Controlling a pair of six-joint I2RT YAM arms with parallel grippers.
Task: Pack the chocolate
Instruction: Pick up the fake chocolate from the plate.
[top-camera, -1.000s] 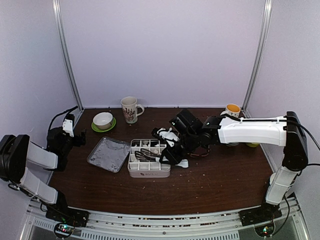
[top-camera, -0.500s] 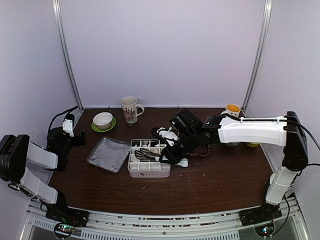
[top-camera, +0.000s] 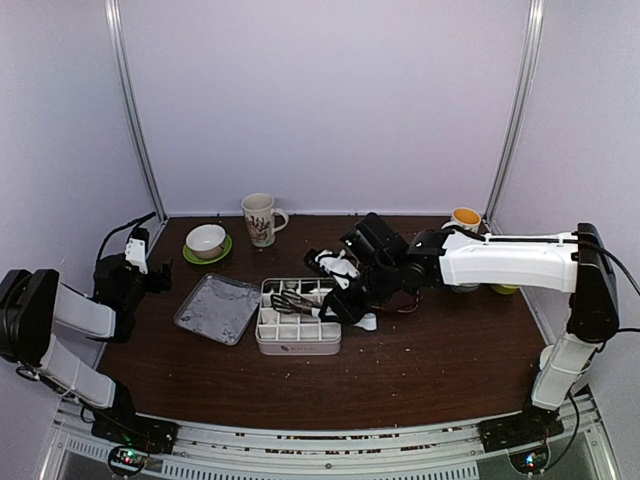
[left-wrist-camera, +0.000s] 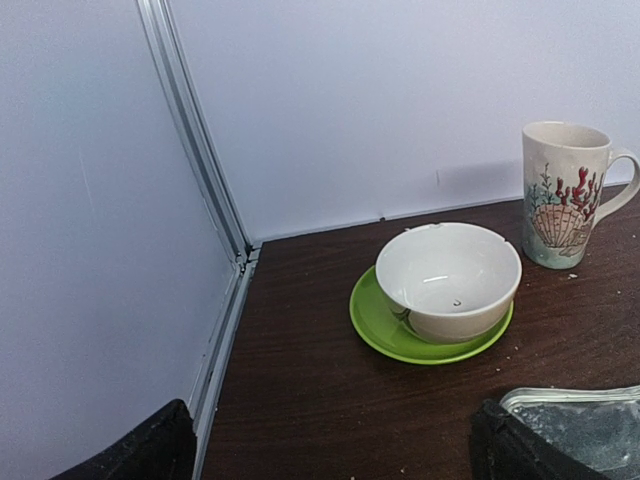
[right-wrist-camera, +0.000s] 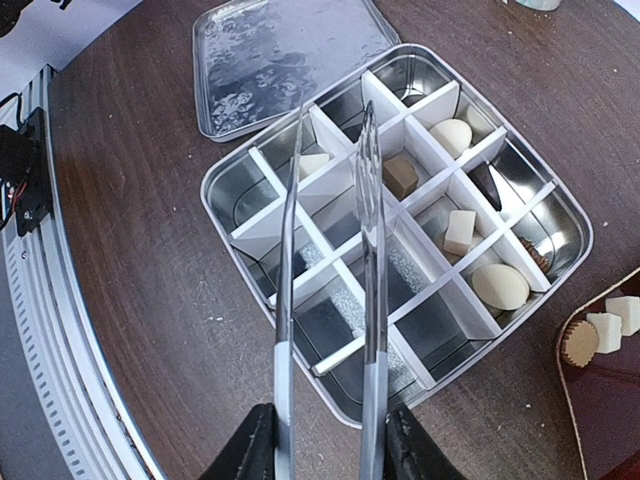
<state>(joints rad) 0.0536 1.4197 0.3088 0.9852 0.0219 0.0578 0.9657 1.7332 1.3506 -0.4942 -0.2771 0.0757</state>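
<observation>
A metal box (right-wrist-camera: 216, 200) with white dividers sits on the table, also in the top view (top-camera: 297, 342). Its cells hold chocolate: a cream piece (right-wrist-camera: 313, 163), a tan cube (right-wrist-camera: 401, 176), a cream oval (right-wrist-camera: 451, 134), a dark piece (right-wrist-camera: 487, 184), a white cube (right-wrist-camera: 460, 230) and another cream oval (right-wrist-camera: 499, 285). More chocolate (right-wrist-camera: 605, 325) lies on a brown tray at the right edge. My right gripper (right-wrist-camera: 328, 440) is shut on grey tongs (right-wrist-camera: 371, 300), whose tips stand apart above the box's far-left cells. My left gripper (left-wrist-camera: 335, 462) is open and empty at the table's left.
The box's lid (top-camera: 217, 308) lies left of the box. A white bowl on a green saucer (left-wrist-camera: 447, 283) and a shell-patterned mug (left-wrist-camera: 564, 192) stand at the back left. A yellow-filled cup (top-camera: 465, 219) stands at the back right. Crumbs dot the table.
My right gripper and the tongs have shifted slightly toward the back over the box. The left arm has not moved.
</observation>
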